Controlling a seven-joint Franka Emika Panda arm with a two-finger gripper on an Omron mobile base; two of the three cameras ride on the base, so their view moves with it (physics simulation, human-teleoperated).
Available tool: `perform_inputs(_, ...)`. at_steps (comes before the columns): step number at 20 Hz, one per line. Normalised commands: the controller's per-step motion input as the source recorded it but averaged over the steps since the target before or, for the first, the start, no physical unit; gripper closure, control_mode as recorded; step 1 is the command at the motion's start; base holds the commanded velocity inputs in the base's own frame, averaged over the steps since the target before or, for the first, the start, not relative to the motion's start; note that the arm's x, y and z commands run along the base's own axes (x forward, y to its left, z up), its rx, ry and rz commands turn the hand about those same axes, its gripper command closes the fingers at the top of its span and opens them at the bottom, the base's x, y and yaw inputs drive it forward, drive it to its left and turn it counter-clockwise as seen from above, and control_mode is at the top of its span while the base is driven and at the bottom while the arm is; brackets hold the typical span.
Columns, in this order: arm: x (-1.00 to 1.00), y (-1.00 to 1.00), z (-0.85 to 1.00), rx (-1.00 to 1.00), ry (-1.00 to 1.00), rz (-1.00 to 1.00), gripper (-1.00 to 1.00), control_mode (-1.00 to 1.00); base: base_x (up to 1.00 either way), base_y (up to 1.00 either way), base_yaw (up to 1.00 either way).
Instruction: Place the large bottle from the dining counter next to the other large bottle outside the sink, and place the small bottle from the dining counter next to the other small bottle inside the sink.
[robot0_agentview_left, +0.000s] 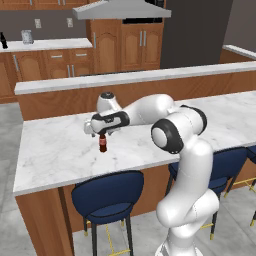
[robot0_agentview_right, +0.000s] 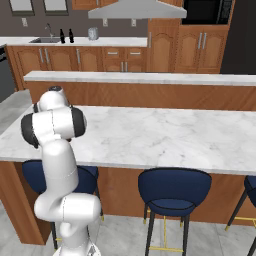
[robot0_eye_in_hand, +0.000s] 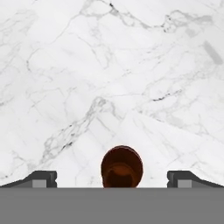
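Observation:
A small brown bottle (robot0_agentview_left: 103, 144) with a red label stands upright on the dining counter (robot0_agentview_left: 55, 150), near its left part. My gripper (robot0_agentview_left: 102, 133) hangs straight above it, pointing down, level with the bottle's neck. In the hand view the bottle's round top (robot0_eye_in_hand: 121, 164) sits between the two fingertips of the gripper (robot0_eye_in_hand: 112, 179), a little right of the middle, with a wide gap on both sides. The jaws are open and touch nothing. Far off on the back worktop is the sink (robot0_agentview_right: 44, 40), with two dark bottles (robot0_agentview_right: 66, 36) standing just right of it.
A raised ledge (robot0_agentview_left: 130, 77) runs behind the dining counter. Blue stools (robot0_agentview_left: 107, 197) stand under its front edge. On the back worktop stands a glass jar (robot0_agentview_right: 92, 33). A range hood (robot0_agentview_right: 135, 9) hangs above, and wooden cabinets (robot0_agentview_right: 170, 50) line the back wall.

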Motion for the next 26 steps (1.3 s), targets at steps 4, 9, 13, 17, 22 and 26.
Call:
perform_inputs(4, 0.0, -0.16, 0.06, 0.0, 0.0, 0.0, -1.0, -1.0, 0.0, 0.0, 0.0)
perform_inputs(9, 0.01, -0.07, 0.0, 0.0, 0.0, 0.0, -1.0, -1.0, 0.0, 0.0, 0.0)
perform_inputs(13, 0.0, 0.0, 0.0, 0.0, 0.0, 0.0, -1.0, -1.0, 0.0, 0.0, 0.0)
perform_inputs(17, 0.0, 0.0, 0.0, 0.0, 0.0, 0.0, -1.0, -1.0, 0.0, 0.0, 0.0)
perform_inputs(22, 0.05, 0.05, 0.0, 0.0, 0.0, 0.0, -1.0, -1.0, 0.0, 0.0, 0.0)
perform_inputs(26, 0.0, 0.07, 0.0, 0.0, 0.0, 0.0, -1.0, -1.0, 0.0, 0.0, 0.0)
